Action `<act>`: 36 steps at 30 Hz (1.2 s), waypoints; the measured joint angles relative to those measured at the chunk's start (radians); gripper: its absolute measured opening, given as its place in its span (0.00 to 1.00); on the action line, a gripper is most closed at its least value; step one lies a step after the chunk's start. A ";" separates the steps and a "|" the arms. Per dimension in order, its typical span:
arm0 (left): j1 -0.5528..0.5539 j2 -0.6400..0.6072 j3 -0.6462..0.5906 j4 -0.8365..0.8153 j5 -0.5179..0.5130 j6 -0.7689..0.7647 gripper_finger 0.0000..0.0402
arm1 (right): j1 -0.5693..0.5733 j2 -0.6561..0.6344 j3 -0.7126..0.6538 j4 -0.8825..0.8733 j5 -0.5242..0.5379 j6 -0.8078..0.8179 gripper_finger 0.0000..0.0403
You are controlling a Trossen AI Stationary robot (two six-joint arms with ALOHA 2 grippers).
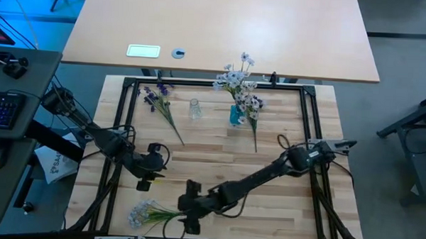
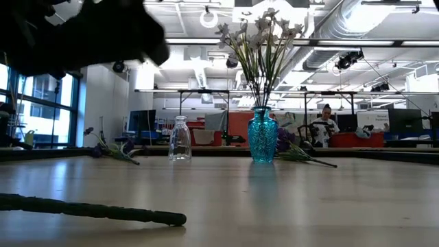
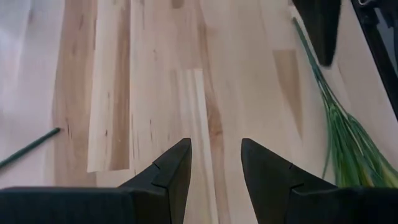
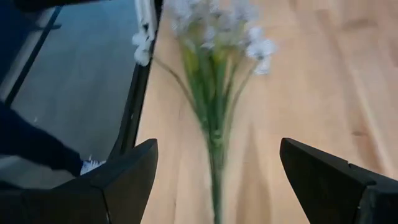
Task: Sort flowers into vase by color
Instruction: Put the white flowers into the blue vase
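A white-blossomed sprig (image 1: pixel 147 215) lies flat near the table's near edge. My right gripper (image 1: pixel 188 218) hovers at its stem end, open wide. In the right wrist view its fingers (image 4: pixel 217 180) stand on either side of the green stem (image 4: pixel 215 155) without touching it. In the low view the stem (image 2: pixel 89 209) rests along the tabletop. My left gripper (image 1: pixel 151 168) is open over bare wood (image 3: pixel 214 168), left of centre. A blue vase (image 1: pixel 236 115) holds white flowers (image 1: pixel 236 76). A clear glass vase (image 1: pixel 194 108) stands empty. Purple sprigs lie at the far left (image 1: pixel 159 100) and beside the blue vase (image 1: pixel 253 110).
A black frame (image 1: pixel 214 83) borders the work area, and its rail runs close to the white sprig's blossoms (image 4: pixel 146 37). A second table (image 1: pixel 223 27) stands beyond. Bare wood lies between the vases and the grippers. A person (image 2: pixel 326 123) sits far behind.
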 joint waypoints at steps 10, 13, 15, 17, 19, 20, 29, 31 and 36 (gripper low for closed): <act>0.000 0.000 0.000 0.009 -0.033 -0.079 0.31 | 0.016 0.104 0.063 -0.021 0.035 -0.158 0.83; 0.000 0.000 0.000 0.017 -0.038 -0.100 0.31 | 0.017 0.123 0.062 -0.029 0.072 -0.169 0.83; 0.000 0.000 0.000 0.016 -0.052 -0.121 0.31 | 0.017 0.123 0.062 -0.027 0.087 -0.184 0.83; 0.000 0.000 0.000 0.017 -0.068 -0.142 0.31 | 0.016 0.128 0.063 -0.018 0.098 -0.204 0.83; 0.000 0.000 0.000 0.023 -0.081 -0.166 0.31 | 0.017 0.132 0.061 -0.025 0.113 -0.234 0.83; 0.000 0.000 0.000 0.032 -0.085 -0.178 0.31 | 0.017 0.133 0.057 -0.023 0.124 -0.249 0.83; 0.000 0.000 0.000 0.110 -0.134 -0.233 0.31 | 0.017 0.164 0.048 0.033 0.091 -0.321 0.68; 0.000 0.000 0.000 0.119 -0.142 -0.237 0.31 | 0.021 0.173 0.048 0.059 0.080 -0.322 0.65; 0.000 0.000 -0.001 0.123 -0.146 -0.237 0.31 | 0.027 0.188 0.049 0.079 0.086 -0.301 0.56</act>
